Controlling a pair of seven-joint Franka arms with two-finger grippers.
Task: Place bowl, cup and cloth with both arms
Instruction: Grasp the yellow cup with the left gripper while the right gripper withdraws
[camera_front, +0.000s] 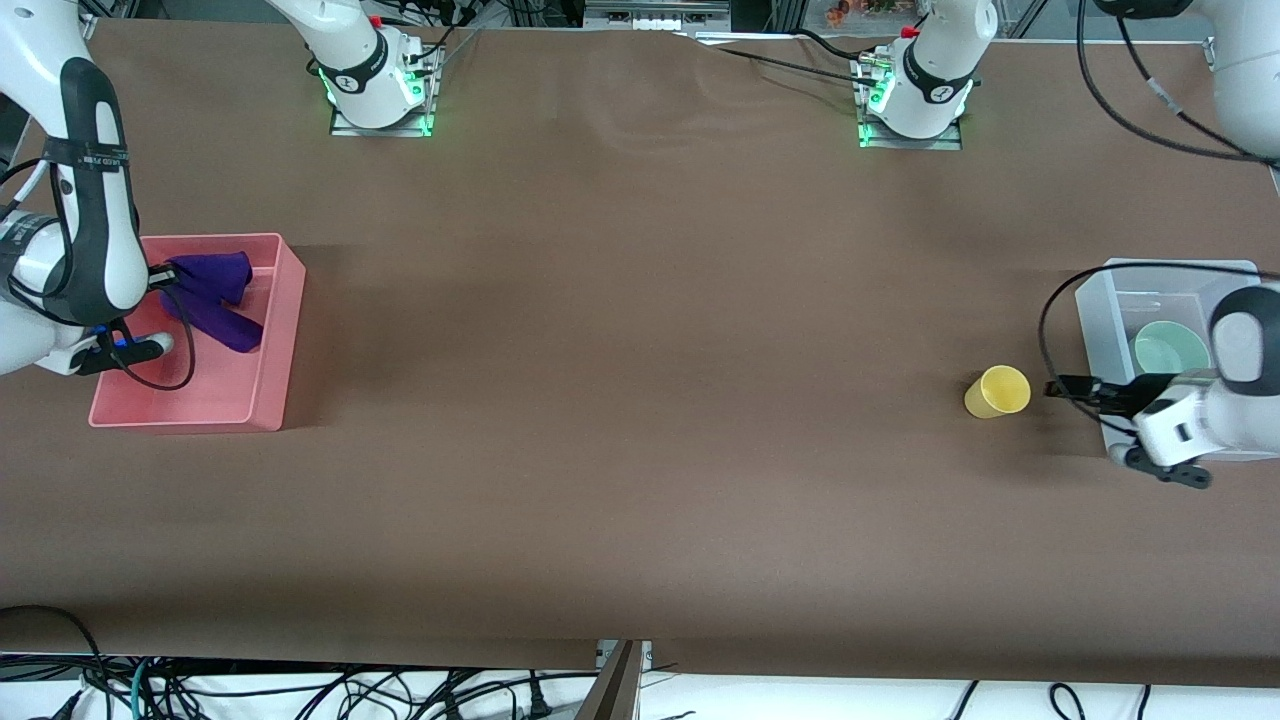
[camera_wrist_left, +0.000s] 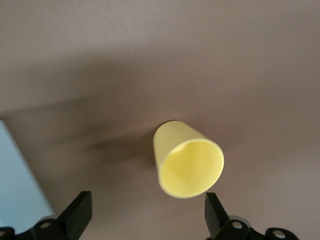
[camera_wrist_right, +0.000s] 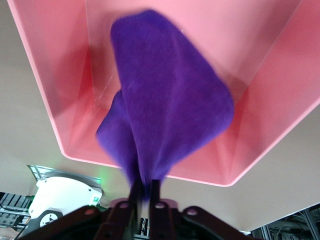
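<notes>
the right gripper (camera_wrist_right: 144, 192) pinches the fuzzy deep purple cloth (camera_front: 215, 295) over the pink plastic bin (camera_front: 270, 330). the left gripper (camera_wrist_left: 145, 217), fingers spread, sits just beside the small yellow plastic cup (camera_front: 997, 391), at its 3 o'clock in the front view. no writing is readable.

Bowl (camera_front: 1170, 350) partly hidden by left arm; cloth (camera_front: 212, 296) edge hidden by right arm, seemingly blurred.

- Both arms: white glossy shells with black joint bands; the left arm (camera_front: 1215, 400) and right arm (camera_front: 70, 230) match.
- Bases: each sits on a metal plate lit green, with a red cap above the black band, at the table (camera_front: 640, 420) edge.
- Cables: black, looping loosely beside each forearm.
- Right arm: black strap with small white lettering.
- Left gripper (camera_wrist_left: 145, 220): black angular fingertips, silver screws.
</notes>
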